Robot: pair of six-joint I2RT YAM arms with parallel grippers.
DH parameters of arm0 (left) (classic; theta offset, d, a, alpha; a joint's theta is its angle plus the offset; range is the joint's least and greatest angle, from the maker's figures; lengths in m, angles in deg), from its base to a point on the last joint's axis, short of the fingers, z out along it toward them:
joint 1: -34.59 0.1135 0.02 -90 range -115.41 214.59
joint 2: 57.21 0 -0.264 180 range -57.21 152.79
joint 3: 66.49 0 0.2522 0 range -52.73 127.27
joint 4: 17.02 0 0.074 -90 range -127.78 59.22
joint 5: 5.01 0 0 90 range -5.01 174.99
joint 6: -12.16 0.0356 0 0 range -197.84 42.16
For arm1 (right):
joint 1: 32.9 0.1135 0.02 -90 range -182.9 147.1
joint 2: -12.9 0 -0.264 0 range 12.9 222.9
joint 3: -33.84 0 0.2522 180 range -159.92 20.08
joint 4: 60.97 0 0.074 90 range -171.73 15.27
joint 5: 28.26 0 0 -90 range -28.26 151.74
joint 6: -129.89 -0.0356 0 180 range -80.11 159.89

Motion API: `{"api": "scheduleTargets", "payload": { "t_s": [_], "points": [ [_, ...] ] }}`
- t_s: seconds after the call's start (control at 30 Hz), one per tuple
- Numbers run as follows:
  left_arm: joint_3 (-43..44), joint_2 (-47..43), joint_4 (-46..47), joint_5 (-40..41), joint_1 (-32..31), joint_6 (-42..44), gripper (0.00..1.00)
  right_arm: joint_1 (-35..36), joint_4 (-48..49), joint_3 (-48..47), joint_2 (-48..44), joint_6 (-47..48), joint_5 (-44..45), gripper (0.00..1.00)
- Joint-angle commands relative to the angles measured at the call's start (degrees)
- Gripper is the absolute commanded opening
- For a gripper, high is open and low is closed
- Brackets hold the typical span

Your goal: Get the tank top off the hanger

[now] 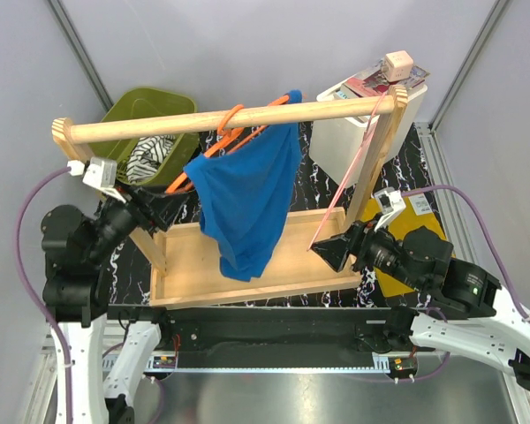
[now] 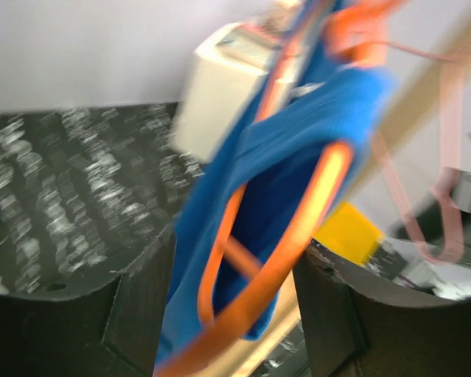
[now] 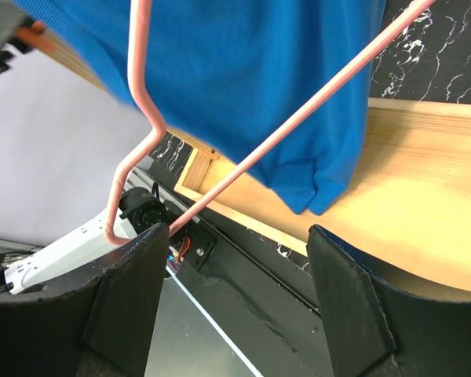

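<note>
L→R: olive bin [image 1: 150, 110] at 10 o'clock holds a striped garment [image 1: 144, 159], not ours. Left gripper [image 2: 234, 267] sits at 8 o'clock of the rack, jaws apart. In the wrist view the lower arm of the orange hanger [image 1: 234, 124] and a fold of the blue tank top [image 1: 247, 194] pass between the fingers, with no clamp visible. The hanger hook is over the wooden rail [image 1: 159, 126] near centre. The tank top hangs from it, hem just above the rack's wooden base [image 1: 296, 256]. The hanger's left tip pokes out bare at 8 o'clock; can't tell if a strap is off. Pink wire hanger [image 1: 358, 168] hangs at 2 o'clock. Right gripper [image 3: 231, 267] at 4 o'clock has its jaws apart and holds nothing; the pink wire crosses just above them. Progress: basically zero. The top is on the hanger and the hanger is on the rail. Left to do: grip, slide the straps off, pull the cloth clear.
</note>
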Motion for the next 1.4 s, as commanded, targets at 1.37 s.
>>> {"api": "scheduleTargets", "payload": {
  "t_s": [1.37],
  "points": [
    [5.59,-4.75,-3.46,-9.21,-1.11,-7.94,0.94,-0.02,4.41,5.13,-6.03,-3.54,-2.96,0.79]
  ]
}}
